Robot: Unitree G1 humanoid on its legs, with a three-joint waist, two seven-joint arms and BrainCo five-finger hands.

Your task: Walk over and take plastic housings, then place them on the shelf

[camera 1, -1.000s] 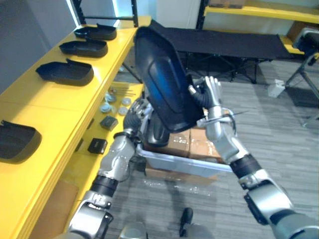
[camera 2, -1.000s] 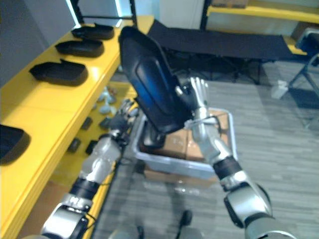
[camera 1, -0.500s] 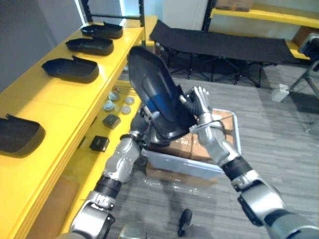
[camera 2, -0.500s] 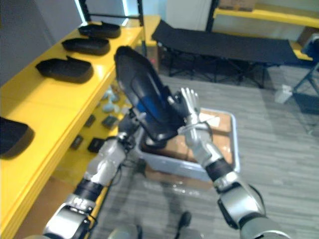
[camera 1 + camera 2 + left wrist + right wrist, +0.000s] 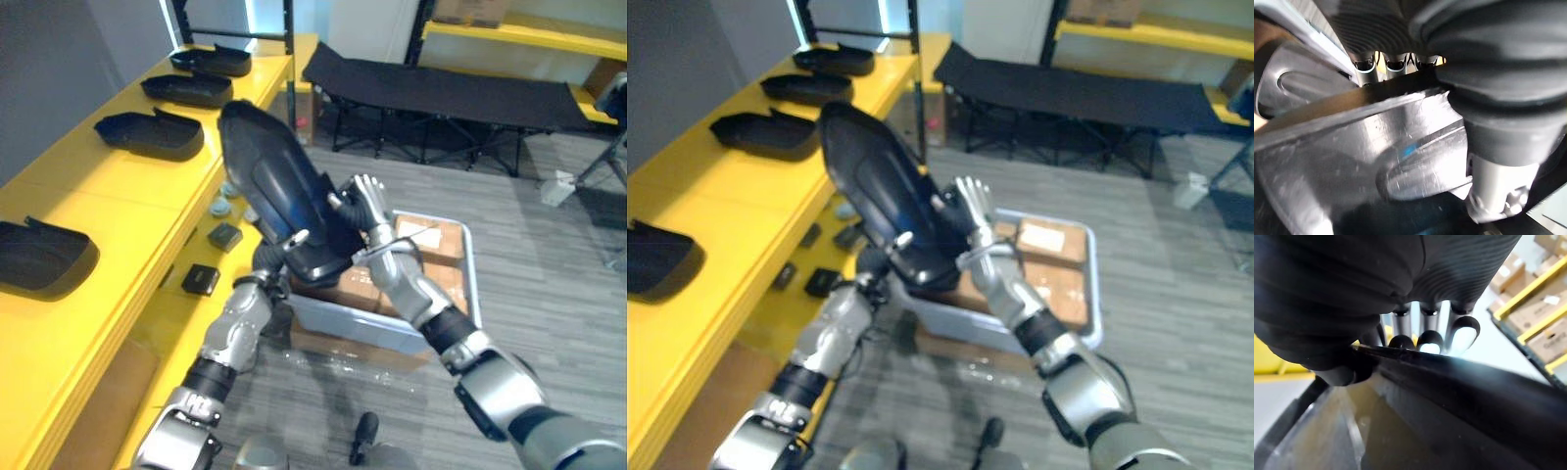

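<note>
I hold a large black plastic housing [image 5: 274, 186] up in the air between both hands, beside the yellow shelf [image 5: 127, 191]. My right hand [image 5: 367, 206] grips its right rim: the thumb lies over the rim [image 5: 1459, 382] with the fingers behind. From below, my left hand [image 5: 279, 253] takes the lower edge, with its thumb [image 5: 1498, 196] pressed on the glossy inner face [image 5: 1352, 161] and its fingers curled behind the edge. Several more housings lie open side up along the shelf top, the nearest ones at the front [image 5: 44, 257] and middle [image 5: 149, 134].
A grey bin [image 5: 392, 328] with cardboard boxes [image 5: 431, 235] stands on the floor under my hands. Small dark blocks [image 5: 201, 280] and round parts [image 5: 217, 208] lie on the lower shelf board. A black folding cot [image 5: 441, 88] stands behind.
The housing has come down and tipped over towards the shelf side. My left hand moved in from beside the bin and is closing on its lower edge. The camera has shifted too.
</note>
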